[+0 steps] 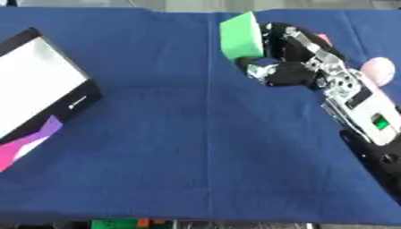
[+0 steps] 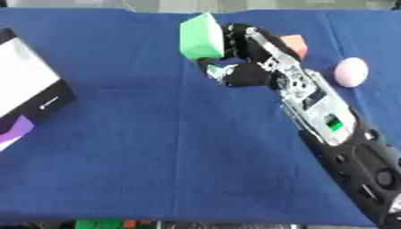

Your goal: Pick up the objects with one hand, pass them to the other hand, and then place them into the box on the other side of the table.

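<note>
My right hand (image 2: 247,67) reaches in from the lower right to the table's far middle, with fingers and thumb curled round a green block (image 2: 199,36). The block stands tilted at the hand's left side. Behind the hand lies an orange-red block (image 2: 295,44), partly hidden by the wrist. A pink ball (image 2: 351,71) rests on the cloth to the right of the forearm. The box (image 1: 35,85), black-walled with a white inside, sits at the left edge. My left hand shows in neither view.
A blue cloth (image 1: 196,156) covers the whole table. A purple and pink patch (image 1: 27,143) shows at the box's near corner. The table's front edge runs along the bottom, with small green and orange things (image 1: 117,222) below it.
</note>
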You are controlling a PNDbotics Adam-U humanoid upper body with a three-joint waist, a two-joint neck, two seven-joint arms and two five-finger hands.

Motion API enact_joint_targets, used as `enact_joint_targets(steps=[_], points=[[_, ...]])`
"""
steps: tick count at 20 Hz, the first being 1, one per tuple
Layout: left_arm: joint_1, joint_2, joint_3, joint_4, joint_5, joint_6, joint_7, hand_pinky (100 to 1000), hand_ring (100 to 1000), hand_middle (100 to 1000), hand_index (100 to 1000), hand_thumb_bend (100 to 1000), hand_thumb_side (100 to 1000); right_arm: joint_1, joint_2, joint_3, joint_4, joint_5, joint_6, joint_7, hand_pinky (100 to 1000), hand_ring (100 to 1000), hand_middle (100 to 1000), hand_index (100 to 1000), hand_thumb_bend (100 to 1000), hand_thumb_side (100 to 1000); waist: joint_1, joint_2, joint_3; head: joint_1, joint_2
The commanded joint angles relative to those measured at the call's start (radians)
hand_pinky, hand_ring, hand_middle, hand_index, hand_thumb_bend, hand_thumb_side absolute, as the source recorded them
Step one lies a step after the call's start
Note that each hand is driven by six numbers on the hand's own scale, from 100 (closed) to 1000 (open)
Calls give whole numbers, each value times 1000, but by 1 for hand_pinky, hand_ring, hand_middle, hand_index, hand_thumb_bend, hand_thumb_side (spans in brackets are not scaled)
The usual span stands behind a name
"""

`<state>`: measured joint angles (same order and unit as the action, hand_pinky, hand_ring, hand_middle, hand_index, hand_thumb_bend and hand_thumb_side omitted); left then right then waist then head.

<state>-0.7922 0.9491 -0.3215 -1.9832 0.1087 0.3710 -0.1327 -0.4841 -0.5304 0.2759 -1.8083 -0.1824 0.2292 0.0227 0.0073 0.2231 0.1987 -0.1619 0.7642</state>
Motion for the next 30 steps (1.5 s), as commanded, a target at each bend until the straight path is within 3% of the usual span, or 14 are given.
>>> enact_joint_targets(steps=[1, 14, 30], points=[[-44, 23, -33, -16, -23, 30, -73, 795, 695, 717, 816, 443, 560, -16, 0, 2, 0, 21, -10, -4, 755, 704, 490, 532, 100, 100, 4, -22, 2, -5, 6], [-213, -115, -188, 9, -203, 121, -303, 813, 741, 753, 833, 454, 563, -15, 21, 37, 17, 113, -38, -17, 758, 702, 489, 532, 100, 100, 6, -37, 23, -25, 1], [-284, -271, -279, 181, -384, 96, -400, 839, 771, 778, 855, 522, 529, -23, 44, 74, 23, 191, -56, -15, 755, 700, 488, 531, 100, 100, 0, -39, 30, -22, 6]])
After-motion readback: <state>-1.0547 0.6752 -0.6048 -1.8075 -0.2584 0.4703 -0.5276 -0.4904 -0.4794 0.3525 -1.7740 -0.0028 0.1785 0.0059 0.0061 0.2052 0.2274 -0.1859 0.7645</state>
